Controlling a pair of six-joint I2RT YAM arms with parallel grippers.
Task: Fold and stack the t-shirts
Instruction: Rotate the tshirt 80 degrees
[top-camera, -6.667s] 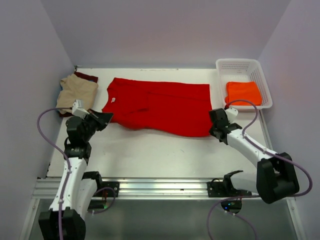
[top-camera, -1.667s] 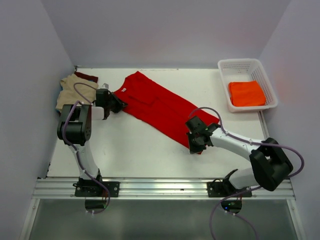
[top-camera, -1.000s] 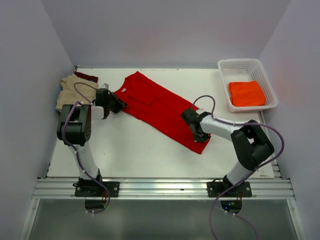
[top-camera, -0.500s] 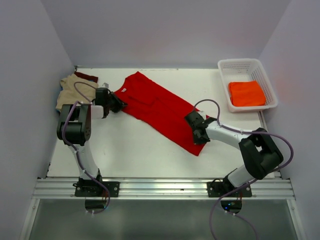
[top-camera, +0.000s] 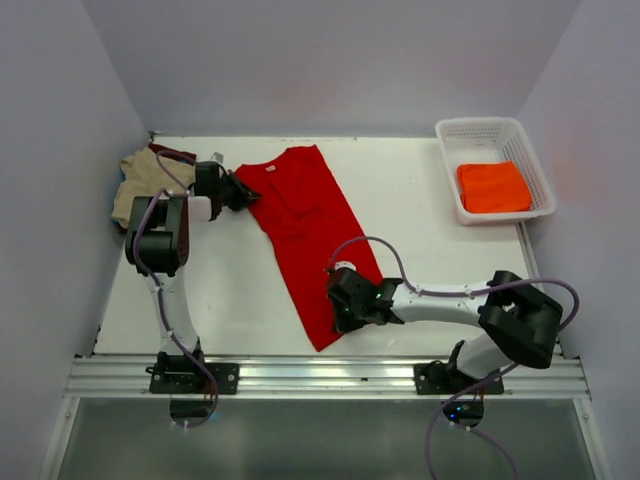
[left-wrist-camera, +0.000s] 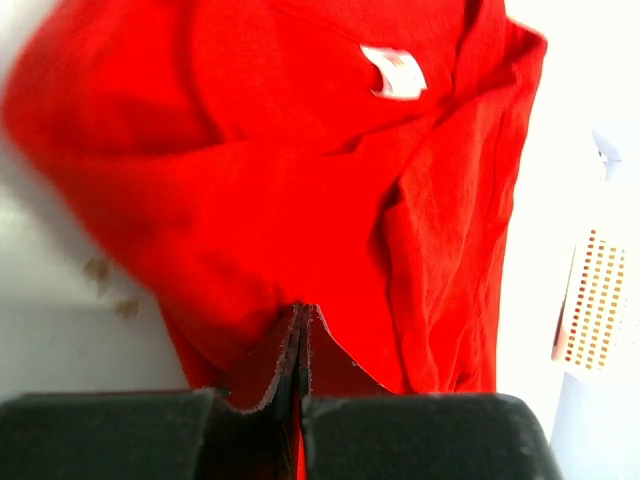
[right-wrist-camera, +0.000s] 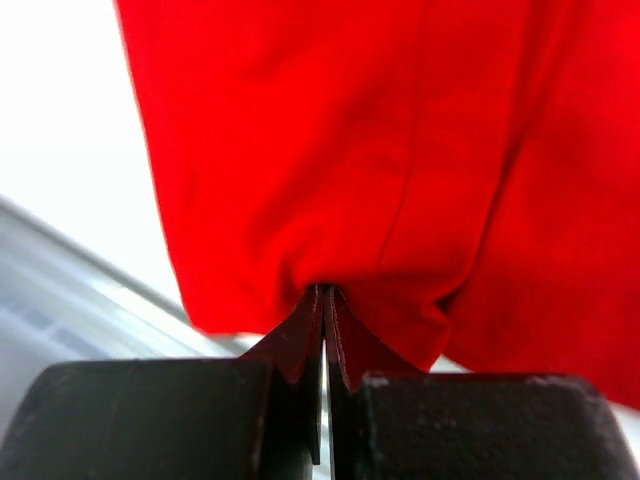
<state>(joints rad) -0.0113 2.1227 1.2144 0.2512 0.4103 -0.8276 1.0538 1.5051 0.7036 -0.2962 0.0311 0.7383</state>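
Red shirt's swing: bright red soft cloth t-shirt (top-camera: 305, 230) has pivoted from a slant across the white worktop (top-camera: 440, 250) half a second ago to run nearly far-to-near, with the collar far and the hem close to the metal front rail (top-camera: 320, 372).
Left corner: tan folded cloth tee (top-camera: 142, 182) lies over a dark maroon tee (top-camera: 174, 153), just beside the left arm.
Left arm: left pincer (left-wrist-camera: 300, 320) is clamped tight on a ridge of red cloth at the shoulder, near the small white neck label (left-wrist-camera: 395, 72).
Right arm: right pincer (right-wrist-camera: 322, 300) is closed on a pleat of the hem.
Far right: white slotted plastic basket (top-camera: 490, 124) holds the orange folded tee (top-camera: 490, 187), well apart from the rest.
Risk: both grips look like thin pinches, so a hard pull could slip the cloth free or bunch it. The hem could drag over the near edge. The right arm's purple cable (top-camera: 365, 243) arches over the shirt, clear of the cloth.
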